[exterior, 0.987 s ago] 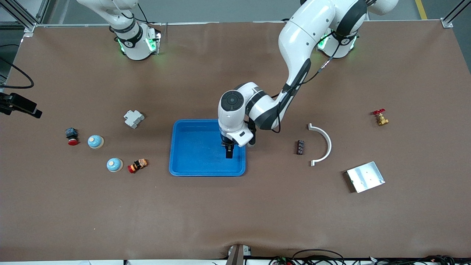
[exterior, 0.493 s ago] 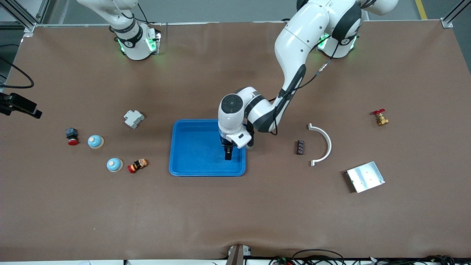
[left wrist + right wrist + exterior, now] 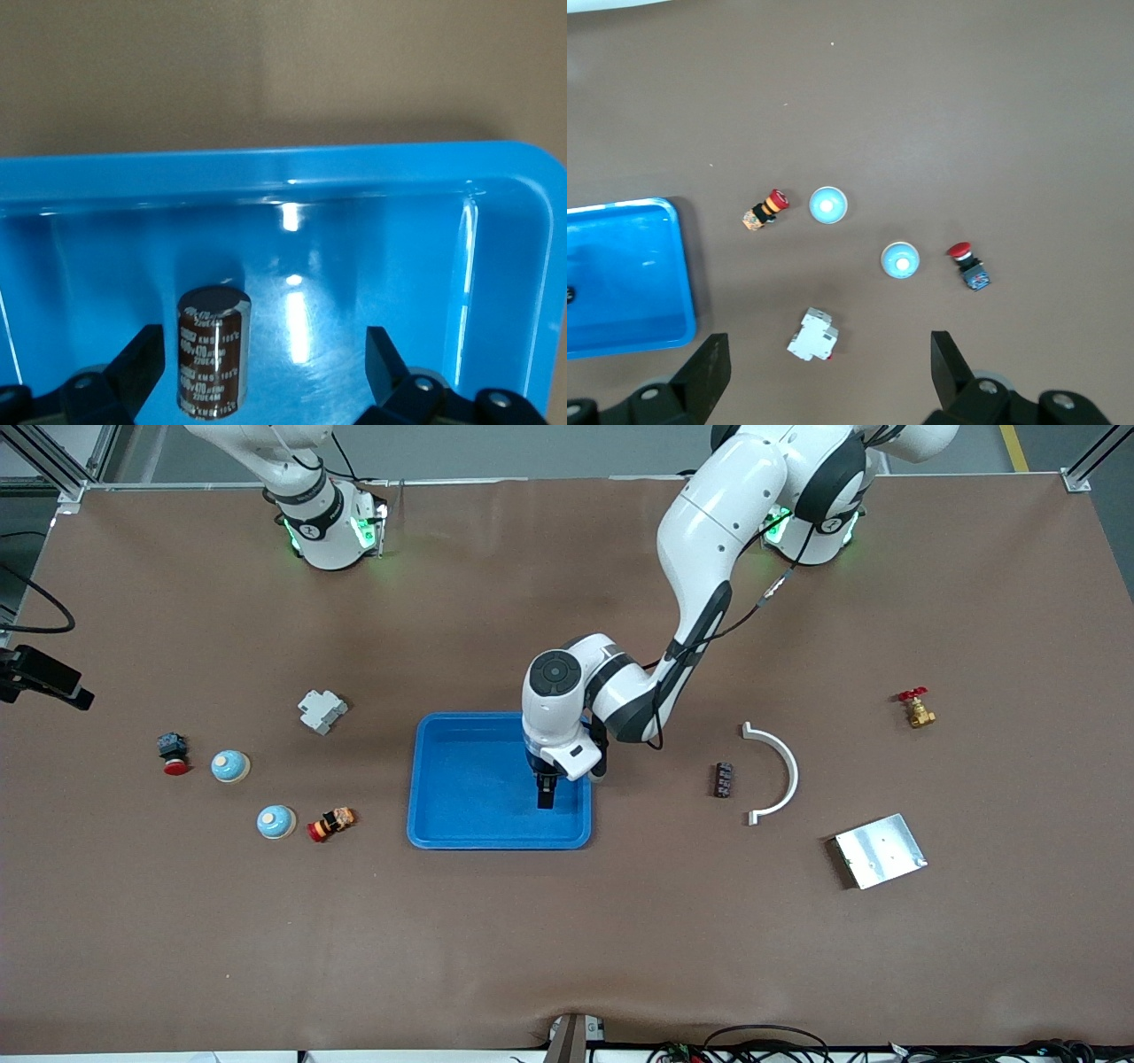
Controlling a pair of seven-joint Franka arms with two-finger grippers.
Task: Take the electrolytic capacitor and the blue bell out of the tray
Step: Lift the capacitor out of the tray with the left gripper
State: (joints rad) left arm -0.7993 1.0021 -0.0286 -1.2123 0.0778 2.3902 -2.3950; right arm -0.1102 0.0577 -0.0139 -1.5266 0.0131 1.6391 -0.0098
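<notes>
A dark brown capacitor [image 3: 213, 350] lies on its side on the floor of the blue tray [image 3: 443, 779]. My left gripper [image 3: 545, 795] hangs low over the tray's part toward the left arm's end. In the left wrist view the left gripper [image 3: 263, 354] is open, with the capacitor between the fingers, close to one and gripped by neither. Two light-blue bells [image 3: 230, 765] [image 3: 275, 821] sit on the table toward the right arm's end. My right gripper [image 3: 828, 376] waits high above them, open and empty, at the left edge of the front view. Both bells [image 3: 828, 204] [image 3: 900, 260] show in its wrist view.
Around the bells lie a white breaker [image 3: 322, 711], a red push button [image 3: 173, 753] and a red-yellow button [image 3: 331, 824]. Toward the left arm's end lie a small terminal block [image 3: 724, 779], a white curved piece [image 3: 771, 740], a metal plate [image 3: 880, 850] and a brass valve [image 3: 917, 710].
My left gripper has come down slightly over the tray. Nothing on the table has moved.
</notes>
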